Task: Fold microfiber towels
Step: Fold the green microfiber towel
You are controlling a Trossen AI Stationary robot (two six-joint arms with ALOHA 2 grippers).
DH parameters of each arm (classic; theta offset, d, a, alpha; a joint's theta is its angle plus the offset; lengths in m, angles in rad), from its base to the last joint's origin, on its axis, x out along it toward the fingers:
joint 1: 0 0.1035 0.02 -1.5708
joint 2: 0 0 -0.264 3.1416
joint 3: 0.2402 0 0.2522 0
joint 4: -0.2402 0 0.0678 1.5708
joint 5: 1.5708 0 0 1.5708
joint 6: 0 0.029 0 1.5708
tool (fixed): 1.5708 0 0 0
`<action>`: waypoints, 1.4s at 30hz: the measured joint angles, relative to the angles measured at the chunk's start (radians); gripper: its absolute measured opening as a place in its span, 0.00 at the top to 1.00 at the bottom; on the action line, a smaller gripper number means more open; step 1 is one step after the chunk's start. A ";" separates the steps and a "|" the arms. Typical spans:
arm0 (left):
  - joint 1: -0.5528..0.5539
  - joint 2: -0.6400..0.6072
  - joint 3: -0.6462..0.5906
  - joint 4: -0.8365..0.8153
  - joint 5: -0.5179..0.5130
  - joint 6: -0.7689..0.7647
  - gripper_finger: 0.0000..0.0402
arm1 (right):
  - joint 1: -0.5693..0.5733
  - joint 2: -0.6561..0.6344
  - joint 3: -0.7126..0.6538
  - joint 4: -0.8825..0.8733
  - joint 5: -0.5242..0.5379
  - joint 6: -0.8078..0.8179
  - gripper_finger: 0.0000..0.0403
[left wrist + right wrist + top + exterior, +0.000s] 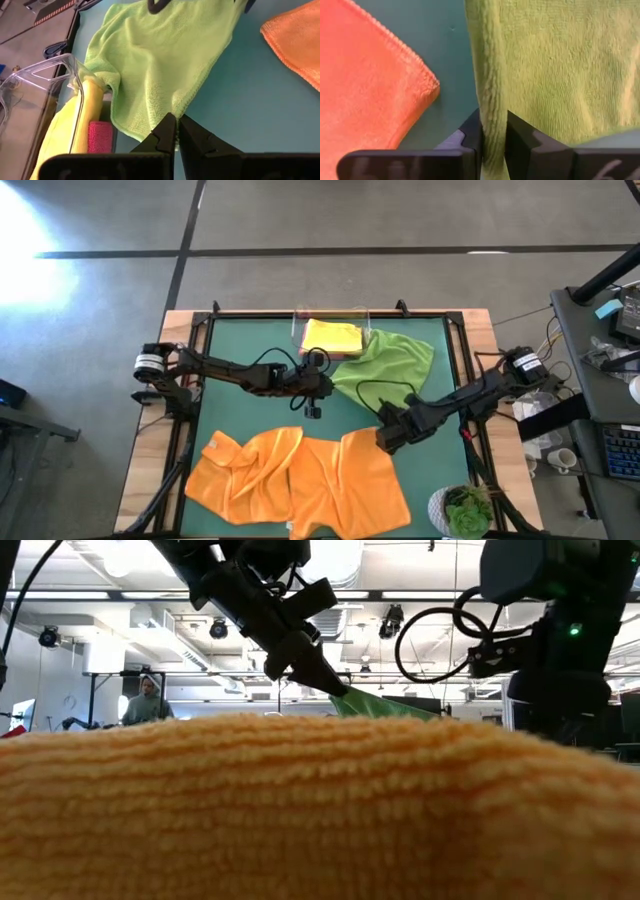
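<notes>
The soft green microfiber towel (388,362) lies on the bench beside the clear tray (297,330); both grippers, left (176,131) and right (493,135), pinch its edge with their fingers and should lift evenly, keeping it taut

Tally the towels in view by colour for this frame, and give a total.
Orange towels: 2, spread at the table's near edge
Green towel: 1, pinched by the left gripper and the right gripper
Yellow towel: 1, folded in the clear tray
Pink towel: 1, under the yellow one
Total: 5 towels
</notes>
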 joint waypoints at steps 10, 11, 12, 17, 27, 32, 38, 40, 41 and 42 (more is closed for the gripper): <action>0.001 0.000 0.000 0.000 0.000 0.000 1.00 | 0.064 0.000 0.000 -0.015 -0.044 0.090 0.90; 0.001 0.000 0.000 0.000 -0.001 0.000 1.00 | 0.068 0.000 0.000 -0.015 -0.045 0.095 0.91; 0.001 0.000 0.000 0.000 -0.001 0.000 1.00 | 0.072 -0.001 0.000 -0.015 -0.049 0.098 0.92; 0.001 0.000 0.000 0.000 -0.001 -0.001 1.00 | 0.085 -0.001 0.031 -0.026 -0.054 0.103 0.97; -0.004 -0.052 0.000 -0.007 0.006 -0.002 1.00 | 0.089 -0.002 0.221 -0.282 -0.052 0.076 0.98; -0.004 -0.109 0.000 -0.014 0.012 -0.002 1.00 | 0.089 -0.002 0.348 -0.474 -0.047 0.103 0.98; -0.005 -0.190 0.000 -0.041 0.015 0.004 1.00 | 0.089 -0.002 0.531 -0.681 -0.013 0.135 0.98; -0.006 -0.223 0.000 -0.060 0.015 0.005 1.00 | 0.089 -0.002 0.595 -0.742 -0.003 0.146 0.98; -0.006 -0.241 0.000 -0.069 0.015 0.005 1.00 | 0.089 -0.002 0.627 -0.771 0.006 0.155 0.98; -0.008 -0.261 0.000 -0.077 0.015 0.005 1.00 | 0.089 -0.002 0.660 -0.798 0.015 0.163 0.98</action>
